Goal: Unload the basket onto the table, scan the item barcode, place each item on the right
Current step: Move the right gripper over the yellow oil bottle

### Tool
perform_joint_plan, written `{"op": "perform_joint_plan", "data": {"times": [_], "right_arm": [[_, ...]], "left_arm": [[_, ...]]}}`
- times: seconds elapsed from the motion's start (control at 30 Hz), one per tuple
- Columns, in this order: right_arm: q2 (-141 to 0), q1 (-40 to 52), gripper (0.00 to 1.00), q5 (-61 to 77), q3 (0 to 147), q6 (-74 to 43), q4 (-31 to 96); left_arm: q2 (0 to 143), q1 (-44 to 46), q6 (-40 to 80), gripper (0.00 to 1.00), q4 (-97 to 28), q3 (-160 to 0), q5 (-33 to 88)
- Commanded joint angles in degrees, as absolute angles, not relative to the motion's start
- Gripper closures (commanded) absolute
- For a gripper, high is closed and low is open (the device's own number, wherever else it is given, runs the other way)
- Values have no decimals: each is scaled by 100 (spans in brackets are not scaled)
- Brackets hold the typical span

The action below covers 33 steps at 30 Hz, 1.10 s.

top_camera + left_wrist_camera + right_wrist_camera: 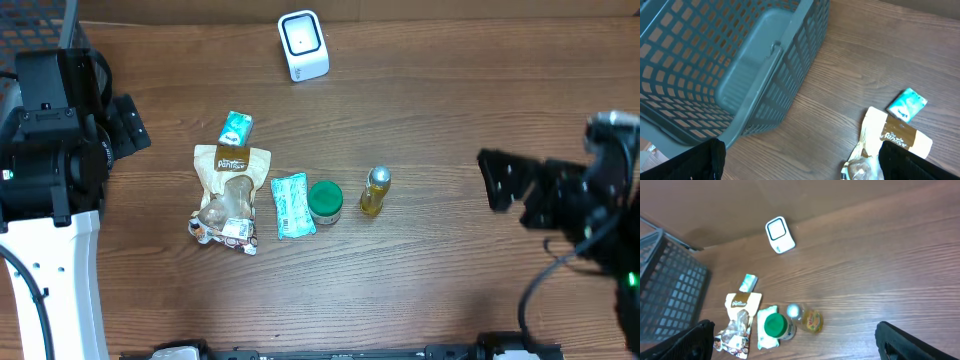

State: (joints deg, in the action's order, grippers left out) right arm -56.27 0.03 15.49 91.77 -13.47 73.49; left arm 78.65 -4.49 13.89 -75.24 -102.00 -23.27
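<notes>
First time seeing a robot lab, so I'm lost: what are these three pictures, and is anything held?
Two robot arms sit at a table. One picture looks down from above; the others come from a camera on each wrist, so the dark shapes in their bottom corners are the left fingers and right fingers. Both pairs are open, holding nothing. On the table lie a white scanner, a teal packet, a snack bag, a teal pouch, a green-lidded jar and a yellow bottle. A grey basket is near the left arm.
</notes>
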Motion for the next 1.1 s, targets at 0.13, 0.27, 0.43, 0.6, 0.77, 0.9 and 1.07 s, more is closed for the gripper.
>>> {"op": "perform_joint_plan", "data": {"times": [0.13, 0.27, 0.43, 0.6, 0.77, 0.9, 1.07], "right_arm": [[-6259, -8, 0, 2025, 9343, -1350, 7367], [-6547, -8, 40, 2021, 9343, -1306, 7417], [-6799, -5, 71, 1811, 9341, -1317, 7684], [-6941, -5, 46, 1719, 9338, -1352, 7996], [-6969, -5, 23, 1649, 9336, -1352, 8202], [-6969, 49, 21, 1507, 9334, -1354, 8350], [-6969, 390, 20, 1194, 9334, -1363, 8455]], "left_arm": [[7874, -449, 1328, 0, -7516, -10313, -2436], [7874, -449, 1328, 1, -7516, -10313, -2436], [7874, -449, 1328, 0, -7516, -10313, -2436], [7874, -449, 1328, 1, -7516, -10313, -2436], [7874, -449, 1328, 0, -7516, -10313, -2436], [7874, -449, 1328, 0, -7516, -10313, -2436], [7874, -449, 1328, 1, -7516, -10313, -2436]]}}
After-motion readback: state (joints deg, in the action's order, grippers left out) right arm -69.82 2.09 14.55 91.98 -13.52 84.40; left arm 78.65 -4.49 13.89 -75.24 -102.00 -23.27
